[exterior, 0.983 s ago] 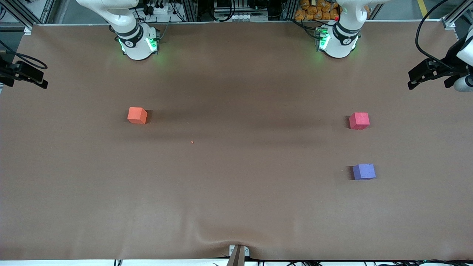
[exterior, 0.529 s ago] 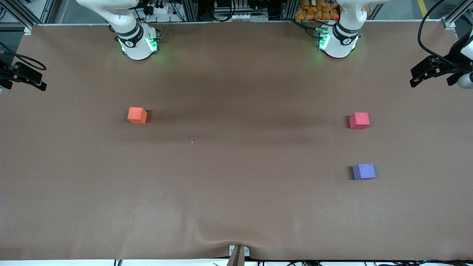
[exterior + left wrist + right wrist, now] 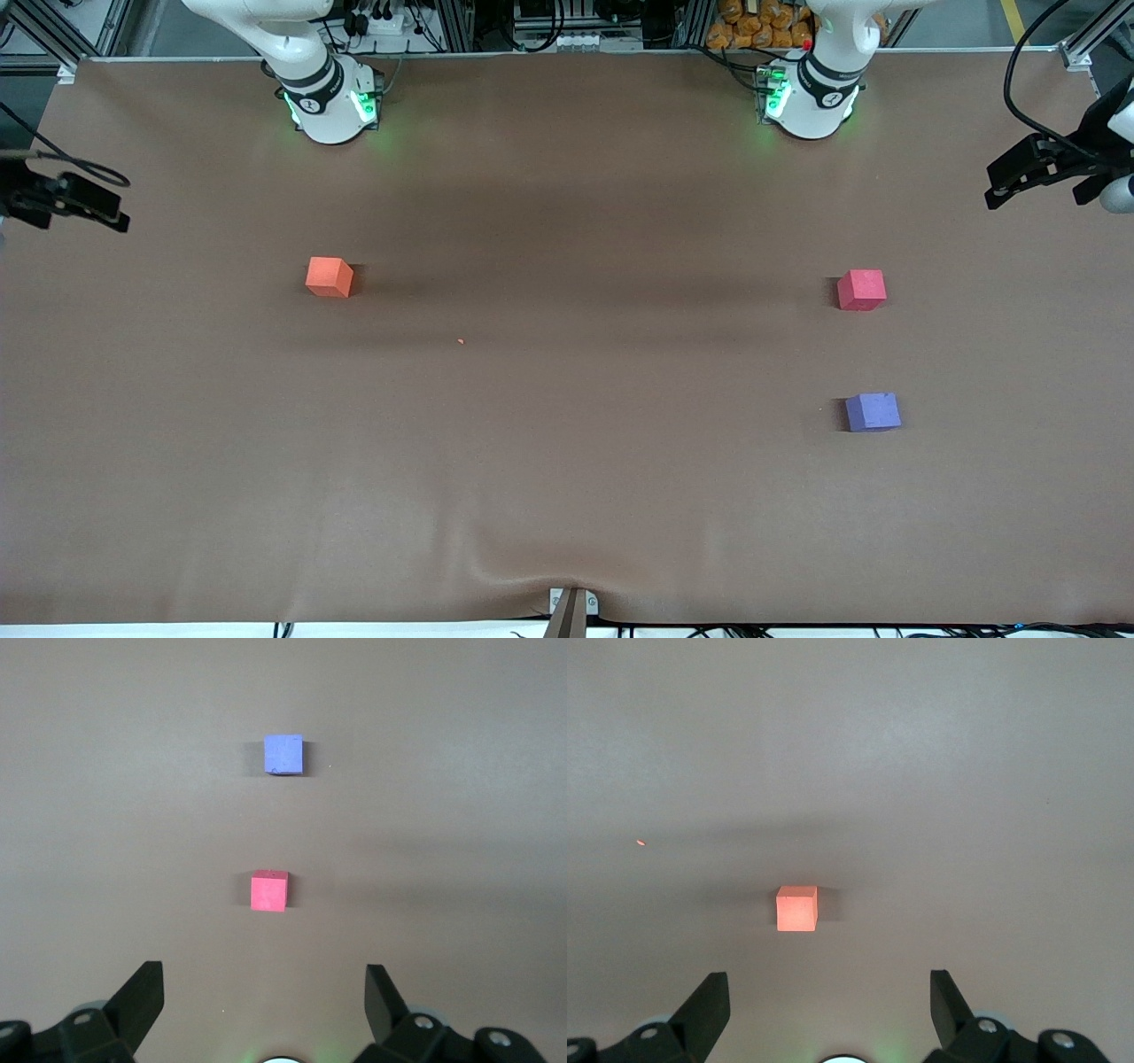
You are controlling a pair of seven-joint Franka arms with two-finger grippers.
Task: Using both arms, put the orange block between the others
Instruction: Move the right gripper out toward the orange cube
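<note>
On the brown table (image 3: 567, 496), nearest the front camera toward the left arm's end, the purple cube (image 3: 873, 412) rests flat; the pinkish-red cube (image 3: 861, 290) sits farther from the camera in line with it, the two well apart with bare surface between them. The orange block (image 3: 329, 276) lies toward the right arm's end, about level with the pinkish-red cube and well apart from both cubes, with a tiny orange speck (image 3: 461, 341) near it. The left gripper (image 3: 264, 997) hangs above its end of the table with fingers spread and empty, and the right gripper (image 3: 829, 997) hangs likewise above its own end, fingers spread and holding nothing.
</note>
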